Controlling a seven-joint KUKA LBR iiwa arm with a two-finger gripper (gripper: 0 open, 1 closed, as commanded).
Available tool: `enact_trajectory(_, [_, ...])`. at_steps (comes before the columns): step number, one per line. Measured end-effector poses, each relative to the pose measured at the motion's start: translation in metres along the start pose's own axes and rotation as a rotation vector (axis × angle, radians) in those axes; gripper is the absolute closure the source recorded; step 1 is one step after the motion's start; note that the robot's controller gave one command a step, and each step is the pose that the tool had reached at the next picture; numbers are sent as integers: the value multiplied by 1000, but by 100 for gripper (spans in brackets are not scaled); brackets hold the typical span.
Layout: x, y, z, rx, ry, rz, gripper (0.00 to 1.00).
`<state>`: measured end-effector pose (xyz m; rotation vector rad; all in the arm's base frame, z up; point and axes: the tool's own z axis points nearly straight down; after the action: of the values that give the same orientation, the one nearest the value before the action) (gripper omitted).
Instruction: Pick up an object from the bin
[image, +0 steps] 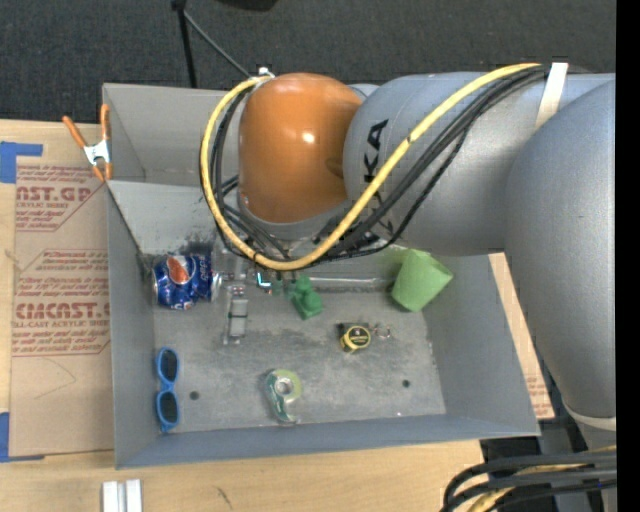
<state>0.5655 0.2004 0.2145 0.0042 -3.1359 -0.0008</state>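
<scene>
Approach step: pincer (237, 312) hung low, released or clenched could not be told; blue can (183, 280), likeliest target, lay just beside it; next move called for centring, then closing.

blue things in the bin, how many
2: a crushed can by the bin's left wall, and sunglasses in the near left corner. The arm may hide more.

The one camera looked down on the grey bin (330, 400) from above, a little from one side and rather near; the arm (560, 180) stood at the right.
</scene>
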Motion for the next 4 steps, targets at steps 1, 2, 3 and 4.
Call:
enact_trajectory(1, [-14, 43, 140, 2, 1, -418, 0])
enact_trajectory(2, [77, 43, 137, 1, -14, -634, 0])
enact_trajectory(3, [78, 43, 138, 0, -6, -631, 100])
enact_trajectory(4, [73, 44, 18, 1, -16, -621, 100])
